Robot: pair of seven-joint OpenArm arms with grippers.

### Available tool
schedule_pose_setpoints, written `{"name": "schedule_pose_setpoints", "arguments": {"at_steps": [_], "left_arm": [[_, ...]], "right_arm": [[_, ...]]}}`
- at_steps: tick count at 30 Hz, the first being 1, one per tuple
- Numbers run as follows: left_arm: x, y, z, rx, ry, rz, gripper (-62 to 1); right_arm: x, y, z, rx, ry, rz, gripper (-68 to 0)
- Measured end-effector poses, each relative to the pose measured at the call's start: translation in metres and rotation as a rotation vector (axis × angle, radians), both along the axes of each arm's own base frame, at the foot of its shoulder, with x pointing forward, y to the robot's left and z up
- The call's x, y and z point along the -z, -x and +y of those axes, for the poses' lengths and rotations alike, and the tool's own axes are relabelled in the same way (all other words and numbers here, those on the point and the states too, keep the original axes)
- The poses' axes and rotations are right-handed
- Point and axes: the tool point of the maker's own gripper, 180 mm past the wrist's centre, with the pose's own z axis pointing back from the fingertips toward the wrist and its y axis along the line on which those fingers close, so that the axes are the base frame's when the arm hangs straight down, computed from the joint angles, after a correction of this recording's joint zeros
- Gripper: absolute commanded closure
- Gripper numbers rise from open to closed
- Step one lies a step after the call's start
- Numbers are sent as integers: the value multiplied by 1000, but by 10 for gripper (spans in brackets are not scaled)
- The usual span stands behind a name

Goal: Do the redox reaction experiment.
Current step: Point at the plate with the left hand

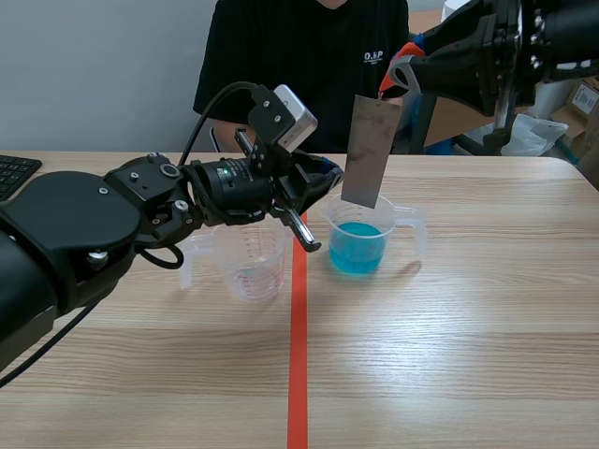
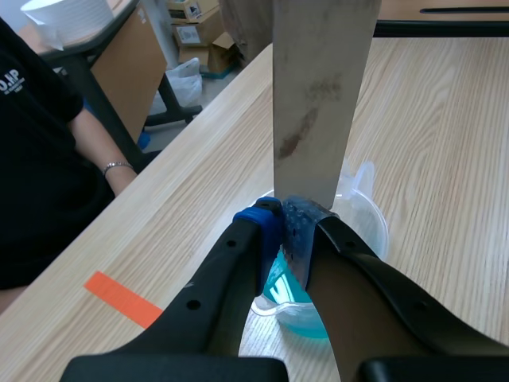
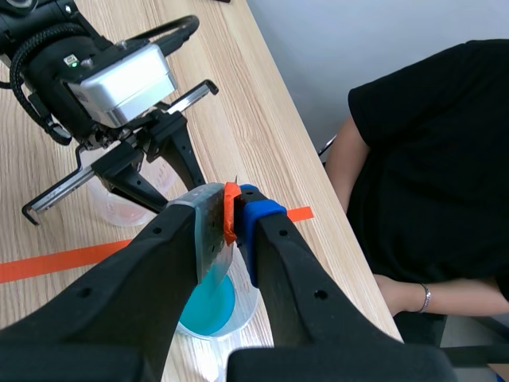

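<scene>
R hand [image 3: 232, 215] clamped on orange clip at metal strip [image 1: 372, 150] top. Strip hangs vertical, tip right over blue-soln beaker [image 1: 358, 245] — prob. lower straight down. L hand [image 2: 288, 219] closed at rim.

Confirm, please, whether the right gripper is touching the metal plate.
Not touching: the right wrist view shows the metal plate's orange clip pinched between the fingers of the right gripper.

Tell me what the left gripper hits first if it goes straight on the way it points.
Most likely the metal sheet hanging from the right gripper: it stands right ahead of the left gripper, above the beaker of blue liquid. Depth is hard to judge.
</scene>
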Motion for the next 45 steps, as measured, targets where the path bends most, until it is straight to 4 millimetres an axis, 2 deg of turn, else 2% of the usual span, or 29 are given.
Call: {"name": "schedule_pose_setpoints", "arguments": {"at_steps": [16,26,45], "left_arm": [[29,-4,7,-57,-39,13,-40],[27,-11,11,-87,-44,-10,-40],[27,-11,11,-85,-48,-12,-40]], "right_arm": [[0,0,2,-2,-1,-1,-13],[0,0,2,-2,-1,-1,-13],[0,0,2,-2,-1,-1,-13]]}}
